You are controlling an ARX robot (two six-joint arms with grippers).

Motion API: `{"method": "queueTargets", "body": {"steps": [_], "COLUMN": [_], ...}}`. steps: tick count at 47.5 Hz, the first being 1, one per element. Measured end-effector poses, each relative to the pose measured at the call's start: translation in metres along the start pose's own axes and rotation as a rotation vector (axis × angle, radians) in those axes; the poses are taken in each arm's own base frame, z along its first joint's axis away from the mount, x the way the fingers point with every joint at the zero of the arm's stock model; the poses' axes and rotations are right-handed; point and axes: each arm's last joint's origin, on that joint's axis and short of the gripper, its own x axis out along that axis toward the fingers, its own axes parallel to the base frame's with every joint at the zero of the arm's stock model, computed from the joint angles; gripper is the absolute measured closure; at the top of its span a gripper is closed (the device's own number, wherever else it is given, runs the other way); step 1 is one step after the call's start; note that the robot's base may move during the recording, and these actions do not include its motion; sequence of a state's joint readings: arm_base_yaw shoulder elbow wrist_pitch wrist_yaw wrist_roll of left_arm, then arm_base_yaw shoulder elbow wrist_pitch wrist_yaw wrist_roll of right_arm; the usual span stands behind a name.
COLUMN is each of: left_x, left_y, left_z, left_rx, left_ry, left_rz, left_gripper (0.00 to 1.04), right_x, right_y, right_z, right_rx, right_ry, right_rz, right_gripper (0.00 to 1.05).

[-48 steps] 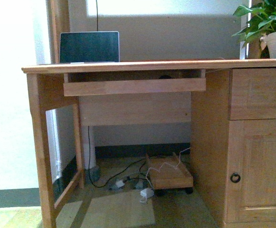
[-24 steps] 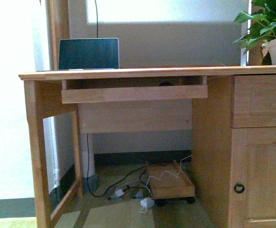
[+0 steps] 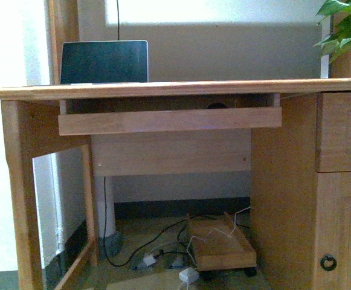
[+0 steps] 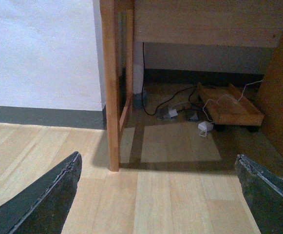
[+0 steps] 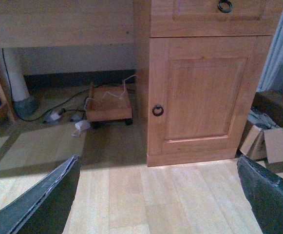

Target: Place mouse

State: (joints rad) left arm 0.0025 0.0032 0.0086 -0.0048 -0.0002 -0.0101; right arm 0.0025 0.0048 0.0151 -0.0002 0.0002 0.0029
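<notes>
Room: a pale wall behind a wooden desk; light wood-plank floor in front of it.
Laptop: stands open at the left end of the desk top, screen dark, with a thin cord running up the wall behind it.
Keyboard tray: hangs under the desk top, its long front board facing the camera.
Mouse: only a small dark domed top shows, just above the tray's front board and right of its middle, under the desk top; the rest is hidden by the board.
Under the desk: dark and white cables trail across the floor to a low wooden stand beside the cupboard side.
Drawer: at the right of the desk, closed.
Cupboard door: below the drawer, closed, with a dark ring pull.
Plant: green leaves at the far right of the desk top.
Cardboard box: on the floor right of the cupboard.
Left gripper: low over the floor before the desk's left leg, jaws spread wide, nothing between them.
Right gripper: low over the floor before the cupboard, jaws spread wide, holding nothing.
</notes>
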Motion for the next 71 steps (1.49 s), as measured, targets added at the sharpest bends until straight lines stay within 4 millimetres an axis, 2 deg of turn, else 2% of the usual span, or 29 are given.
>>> {"method": "queueTargets", "body": {"steps": [71], "left_x": [0.0000], "left_y": [0.0000], "left_z": [0.0000], "left_rx": [0.000], "left_ry": [0.000], "left_rz": [0.000], "left_gripper": [0.08], "right_x": [0.0000], "right_y": [0.0000], "right_z": [0.0000], "right_rx": [0.000], "right_ry": [0.000], "right_rz": [0.000], "right_gripper": [0.07]}}
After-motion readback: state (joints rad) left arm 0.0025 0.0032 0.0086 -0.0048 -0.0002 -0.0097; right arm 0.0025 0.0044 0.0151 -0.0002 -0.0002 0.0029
